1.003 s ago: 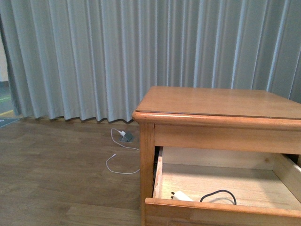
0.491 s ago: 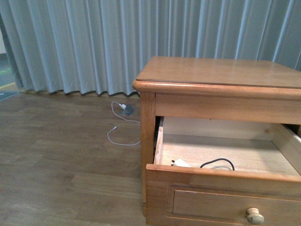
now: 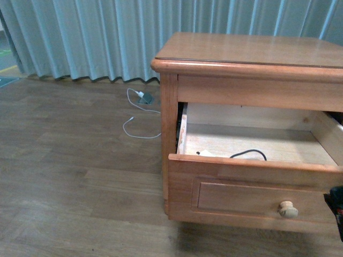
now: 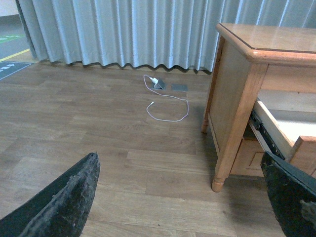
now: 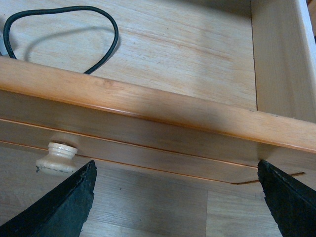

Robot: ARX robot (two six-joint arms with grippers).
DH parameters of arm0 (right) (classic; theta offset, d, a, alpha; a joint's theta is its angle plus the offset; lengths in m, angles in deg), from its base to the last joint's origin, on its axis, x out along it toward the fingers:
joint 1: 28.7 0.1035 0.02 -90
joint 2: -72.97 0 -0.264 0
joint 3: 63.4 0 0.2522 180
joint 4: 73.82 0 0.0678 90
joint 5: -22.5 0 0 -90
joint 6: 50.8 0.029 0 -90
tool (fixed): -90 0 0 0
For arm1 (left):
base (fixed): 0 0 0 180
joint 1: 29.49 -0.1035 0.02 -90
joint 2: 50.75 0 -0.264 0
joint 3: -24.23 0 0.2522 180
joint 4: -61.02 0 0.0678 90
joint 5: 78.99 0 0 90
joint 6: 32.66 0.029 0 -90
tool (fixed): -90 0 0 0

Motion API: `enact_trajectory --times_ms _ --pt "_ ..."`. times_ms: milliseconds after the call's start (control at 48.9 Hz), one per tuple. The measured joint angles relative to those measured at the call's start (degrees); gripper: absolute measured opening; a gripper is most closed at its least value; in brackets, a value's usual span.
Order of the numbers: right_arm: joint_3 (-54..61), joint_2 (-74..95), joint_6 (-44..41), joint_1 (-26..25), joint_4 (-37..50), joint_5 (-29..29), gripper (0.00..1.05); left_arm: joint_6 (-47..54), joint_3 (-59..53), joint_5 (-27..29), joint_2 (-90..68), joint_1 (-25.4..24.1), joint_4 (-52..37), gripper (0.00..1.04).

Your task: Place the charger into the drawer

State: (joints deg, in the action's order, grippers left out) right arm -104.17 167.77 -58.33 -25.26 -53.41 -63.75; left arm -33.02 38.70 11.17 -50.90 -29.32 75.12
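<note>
since a second ago your front view has dropped and pulled back: the nightstand sits higher in the picture, and the drawer now shows its panel front and pale knob, which were out of sight then. nothing inside it has shifted. the charger lies on the drawer floor near the front left corner, mostly hidden behind the front board, with its black cable looped beside it. by that, the placing looks done and the drawer stands pulled out.

your right gripper hangs just in front of the drawer face, jaws wide apart and holding nothing, the knob close to one finger. that suits a push or a retreat, not another grasp. your left gripper is also spread and empty, out over the bare floor beside the cabinet, clear of the work.

the room has dark wood planks and a grey pleated curtain. a white plug with a thin white lead lies on the floor by it.
</note>
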Motion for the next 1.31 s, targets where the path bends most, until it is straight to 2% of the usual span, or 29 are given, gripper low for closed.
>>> enact_trajectory --times_ms 307,389,901,1310 --pt "-8.09 8.83 3.85 1.49 5.38 3.43 0.97 0.00 0.00 0.00 0.02 0.00 0.00 0.99" --pt "-11.04 11.80 5.25 1.62 6.78 5.99 0.97 0.00 0.00 0.00 0.02 0.00 0.00 0.99" --pt "-26.67 24.81 9.20 2.16 8.59 15.17 0.97 0.00 0.00 0.00 0.02 0.00 0.00 0.99" --pt "-34.82 31.67 13.84 4.07 13.35 25.97 0.97 0.00 0.00 -0.02 0.02 0.00 0.00 0.99"
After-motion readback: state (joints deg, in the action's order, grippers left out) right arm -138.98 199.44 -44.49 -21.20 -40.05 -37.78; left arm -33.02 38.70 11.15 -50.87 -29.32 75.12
